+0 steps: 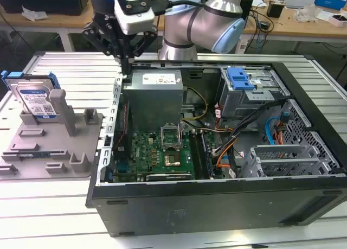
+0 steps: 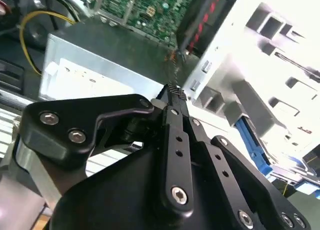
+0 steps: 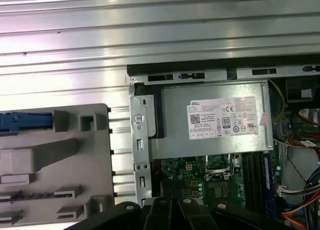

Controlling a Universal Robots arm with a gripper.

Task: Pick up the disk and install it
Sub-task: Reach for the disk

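Note:
The disk, a silver drive with a white-and-blue label in a blue carrier, stands on edge in the grey holder at the exterior view's left. My gripper hangs shut and empty above the back left corner of the open computer case, to the right of the disk and well apart from it. In the second wrist view the gripper shows its fingers pressed together, with the disk's blue carrier beyond them. The first wrist view catches the carrier's blue edge in the holder.
Inside the case lie a grey power-supply box, a green motherboard, loose cables and a drive cage with a blue latch piece. The ribbed metal table extends behind the holder. Cluttered benches stand at the back.

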